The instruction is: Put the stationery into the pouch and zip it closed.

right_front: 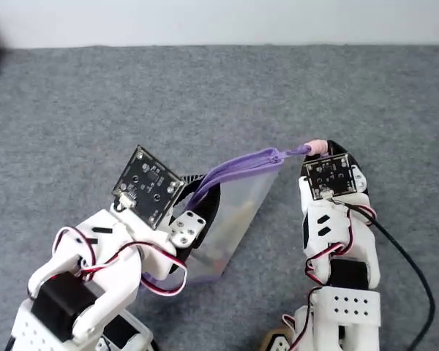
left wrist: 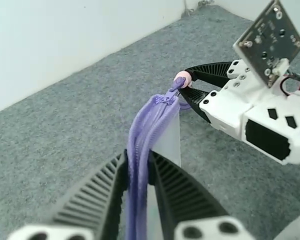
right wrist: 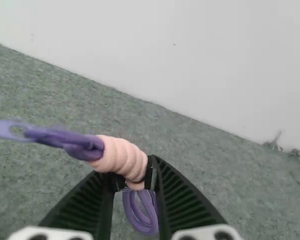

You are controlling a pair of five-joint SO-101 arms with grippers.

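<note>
Item: pouch [right_front: 238, 219], translucent, with a purple zip [right_front: 234, 167] along its top edge. Location: on the grey mat [right_front: 95, 102] between the two arms, with the zip edge lifted. Left claw [left wrist: 139, 172]: closed down on the zip band at its near end, the band pinched between the ribbed pads. Right claw [right wrist: 132, 172]: closed on the pink bead [right wrist: 121, 157] of the pull, with a purple cord loop [right wrist: 140, 210] hanging between the jaws. Slider [left wrist: 166, 98]: at the bead end of the zip, just beside the right claw and well apart from the left. Long axis of zip: a taut line from left claw to right claw; the pull points along the same line, away from the left claw. The band between the claws looks meshed — judged zipped, or nearly so. Contents: a pale yellowish shape shows through the wall, kind not determinable. The coming move turns on that axis — any further pull belongs to the right claw, the nearer to the slider, along the zip line and away from the left claw's anchor.
</note>
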